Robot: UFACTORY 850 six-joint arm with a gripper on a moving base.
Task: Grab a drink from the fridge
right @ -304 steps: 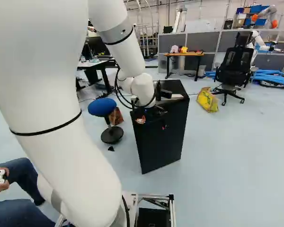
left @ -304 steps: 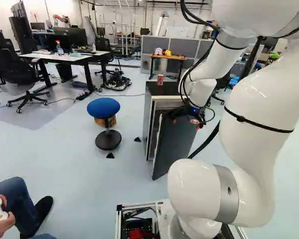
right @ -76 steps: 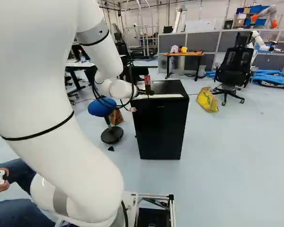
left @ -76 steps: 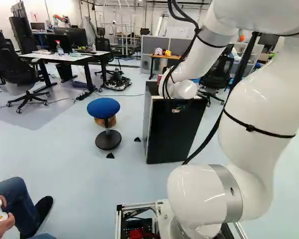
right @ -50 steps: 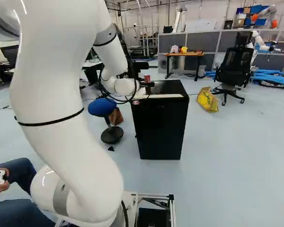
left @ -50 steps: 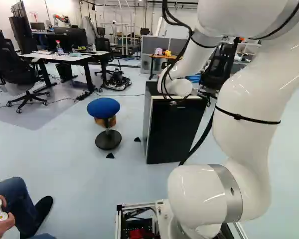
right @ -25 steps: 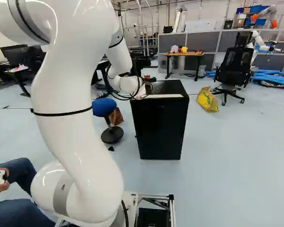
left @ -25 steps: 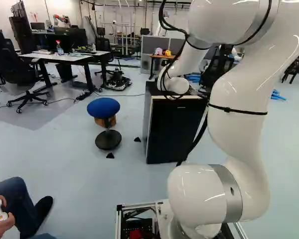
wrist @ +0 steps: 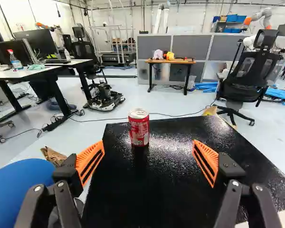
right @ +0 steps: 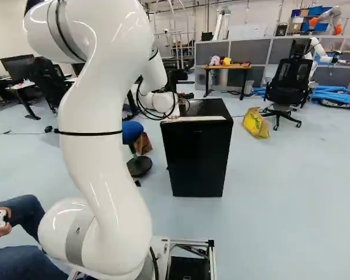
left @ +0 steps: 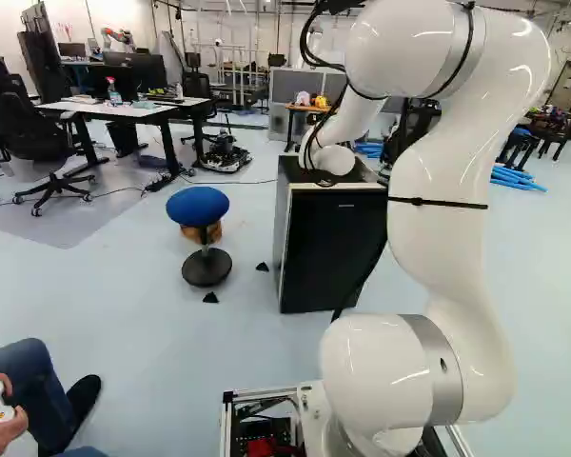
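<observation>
Wide apart, the fingers of the gripper (wrist: 148, 149) are spread with nothing held between them. Ahead of the fingertips, a red can (wrist: 139, 129) is stood upright on the fridge (wrist: 166, 190), just off the midline towards the finger nearer the blue stool (wrist: 19, 194). The fridge door (right: 198, 157), seen ajar earlier, is now shut — and the arm (right: 99, 146) has since been raised to the fridge top, while the base (left: 309, 414) has not been moved. By this, the can on top seems to be the drink sought; a slight sideways correction — then a level advance — is probably needed, lest it be tipped.
</observation>
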